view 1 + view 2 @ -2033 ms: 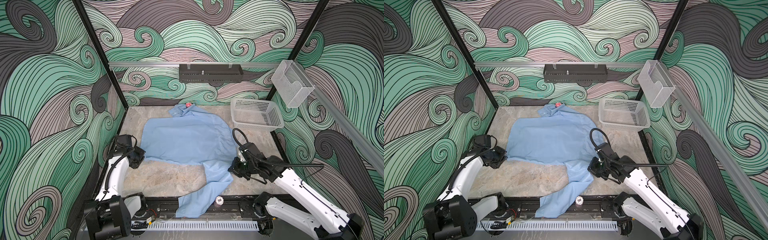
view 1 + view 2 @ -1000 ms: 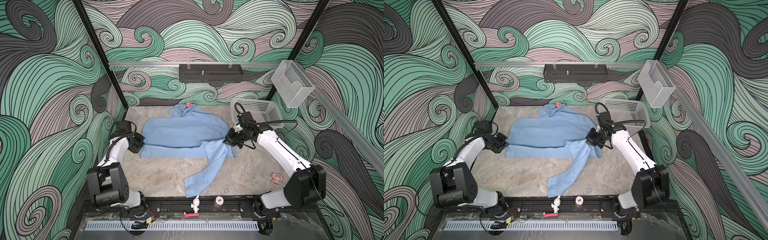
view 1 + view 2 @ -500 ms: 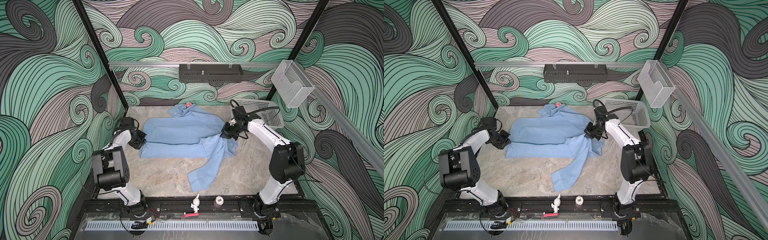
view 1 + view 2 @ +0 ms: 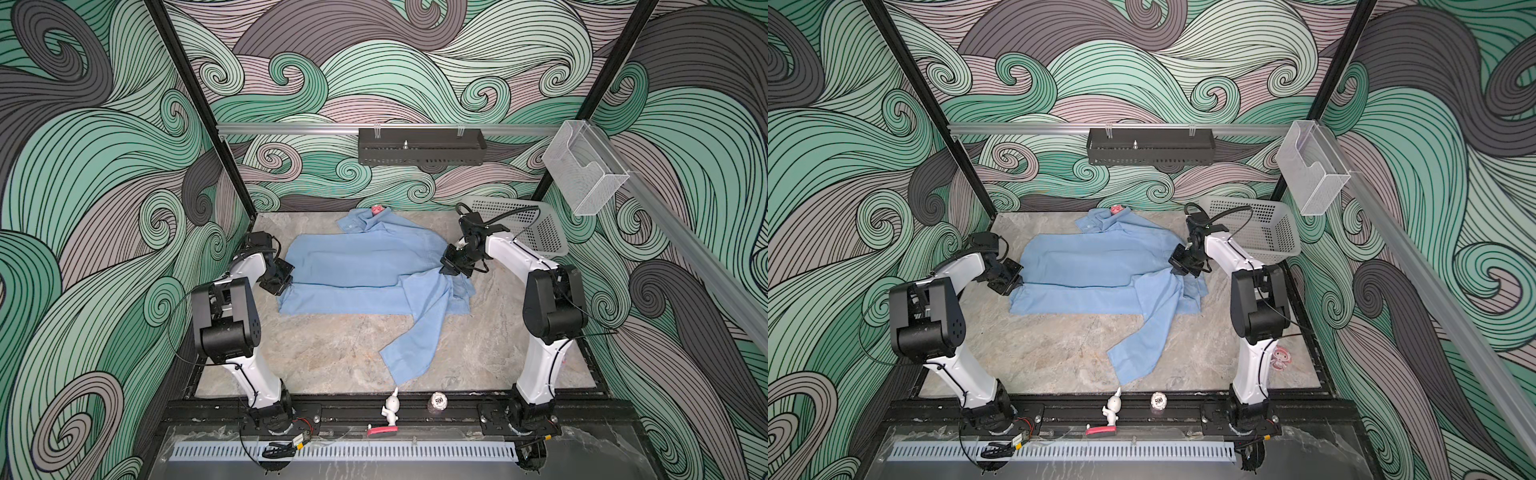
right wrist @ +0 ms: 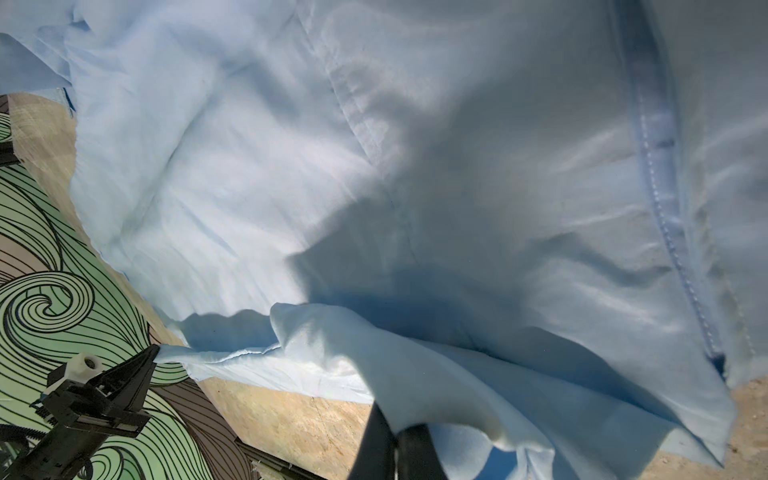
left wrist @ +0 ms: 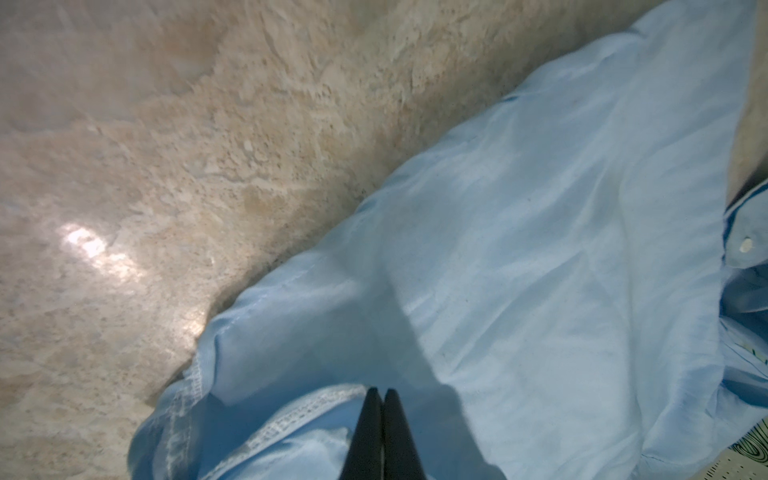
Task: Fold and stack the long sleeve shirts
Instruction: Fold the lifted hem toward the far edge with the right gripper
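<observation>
A light blue long sleeve shirt [image 4: 365,266] [image 4: 1100,266] lies across the back half of the stone table, its lower part doubled over the body and its collar [image 4: 357,220] toward the right. One sleeve [image 4: 415,345] trails toward the front. My left gripper [image 4: 286,284] [image 6: 382,395] is shut on the shirt's stitched hem at its left edge. At the right edge my right gripper [image 4: 451,270] [image 5: 395,432] is shut on the cloth, which drapes over its tips. In the right wrist view the left gripper [image 5: 141,365] holds the far corner.
A white perforated basket [image 4: 540,232] stands at the back right, just behind the right arm. A black rack [image 4: 419,151] and a clear holder [image 4: 582,174] hang on the walls. On the front rail stand a small white figurine [image 4: 391,405] and a round token [image 4: 439,401].
Both grippers have carried the shirt's near edge from the front toward the back, doubling the body over. The sleeve was dragged along. In the last half second both moved only slightly.
</observation>
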Available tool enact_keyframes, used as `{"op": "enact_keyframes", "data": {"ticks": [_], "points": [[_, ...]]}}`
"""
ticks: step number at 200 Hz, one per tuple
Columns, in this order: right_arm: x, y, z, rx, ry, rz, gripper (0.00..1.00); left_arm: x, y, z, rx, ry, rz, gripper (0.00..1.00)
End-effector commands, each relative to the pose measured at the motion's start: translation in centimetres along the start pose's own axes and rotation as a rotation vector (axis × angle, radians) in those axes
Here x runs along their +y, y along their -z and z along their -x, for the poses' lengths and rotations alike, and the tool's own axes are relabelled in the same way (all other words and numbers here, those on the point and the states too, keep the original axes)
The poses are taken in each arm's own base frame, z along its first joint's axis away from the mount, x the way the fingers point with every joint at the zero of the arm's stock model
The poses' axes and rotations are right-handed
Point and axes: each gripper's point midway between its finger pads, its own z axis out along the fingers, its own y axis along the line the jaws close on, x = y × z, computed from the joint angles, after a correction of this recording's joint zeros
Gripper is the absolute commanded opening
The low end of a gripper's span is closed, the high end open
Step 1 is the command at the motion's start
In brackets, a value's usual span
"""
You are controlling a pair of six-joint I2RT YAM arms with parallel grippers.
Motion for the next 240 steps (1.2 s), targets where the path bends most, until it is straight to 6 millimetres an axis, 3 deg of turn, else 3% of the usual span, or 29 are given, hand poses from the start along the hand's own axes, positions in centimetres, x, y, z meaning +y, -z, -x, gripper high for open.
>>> {"op": "enact_keyframes", "data": {"ticks": [1, 43, 70, 86, 97, 124, 141, 159, 177, 193, 213, 240], "points": [[0.4, 0.6, 1.3, -0.046, 0.044, -0.008, 0.0, -0.2, 0.0, 0.6, -0.022, -0.001, 0.021, 0.0], [2.0, 0.6, 2.8, -0.088, 0.158, 0.013, 0.0, -0.4, -0.3, 0.6, -0.015, 0.001, 0.014, 0.0], [1.8, -0.3, 3.9, -0.114, 0.188, -0.002, 0.0, -0.5, -0.6, 0.6, -0.012, 0.004, 0.016, 0.0], [1.5, -1.1, 4.4, -0.116, 0.194, -0.014, 0.04, -0.5, -0.8, 0.6, -0.009, 0.005, 0.017, 0.0], [1.2, -1.7, 4.6, -0.112, 0.195, -0.026, 0.13, -0.6, -0.8, 0.6, -0.009, 0.005, 0.015, 0.0], [0.8, -2.3, 5.2, -0.118, 0.2, -0.049, 0.32, -1.0, -0.4, 0.7, -0.011, 0.003, 0.006, 0.21], [0.9, -1.2, 5.4, -0.152, 0.203, -0.061, 0.44, -1.6, 1.1, 1.0, -0.036, -0.006, -0.021, 0.38], [1.0, 0.9, 5.3, -0.195, 0.206, -0.081, 0.54, -2.1, 3.5, 1.3, -0.078, -0.026, -0.036, 0.48], [0.6, 3.1, 4.4, -0.227, 0.198, -0.102, 0.59, -2.5, 6.3, 1.4, -0.124, -0.054, -0.05, 0.53], [-0.2, 4.3, 2.9, -0.23, 0.171, -0.11, 0.61, -2.6, 7.1, 0.7, -0.114, -0.071, -0.081, 0.53], [-1.7, 3.9, 0.3, -0.176, 0.13, -0.106, 0.56, -2.3, 5.4, -1.3, -0.039, -0.096, -0.09, 0.45], [-3.5, 1.7, -2.6, -0.069, 0.078, -0.092, 0.4, -2.0, 1.6, -4.9, 0.097, -0.127, -0.071, 0.32]]}}
